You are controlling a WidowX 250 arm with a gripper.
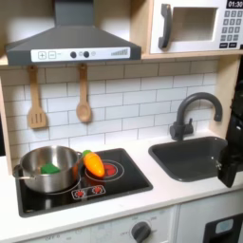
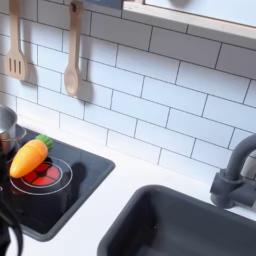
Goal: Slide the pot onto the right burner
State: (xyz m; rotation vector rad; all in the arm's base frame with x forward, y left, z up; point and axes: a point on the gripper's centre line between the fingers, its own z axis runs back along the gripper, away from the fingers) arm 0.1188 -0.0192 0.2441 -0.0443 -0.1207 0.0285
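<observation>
— Shiny silver on the pot [image 1: 49, 169], green inside. Orange for the carrot toy [image 2: 28, 158], green-tipped.
— Black on the stove top [image 1: 128, 180], red burner rings. White brick-pattern tiles [image 2: 150, 95]; dark grey sink [image 1: 195, 158].

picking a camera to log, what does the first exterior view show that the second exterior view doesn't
First exterior view alone: the range hood, the microwave, the oven knob and a green item inside the pot. Second exterior view alone: nothing extra, just a closer look, with the pot cut to a sliver at its left edge. Both: carrot, red burner, hanging wooden utensils, sink, faucet.
</observation>
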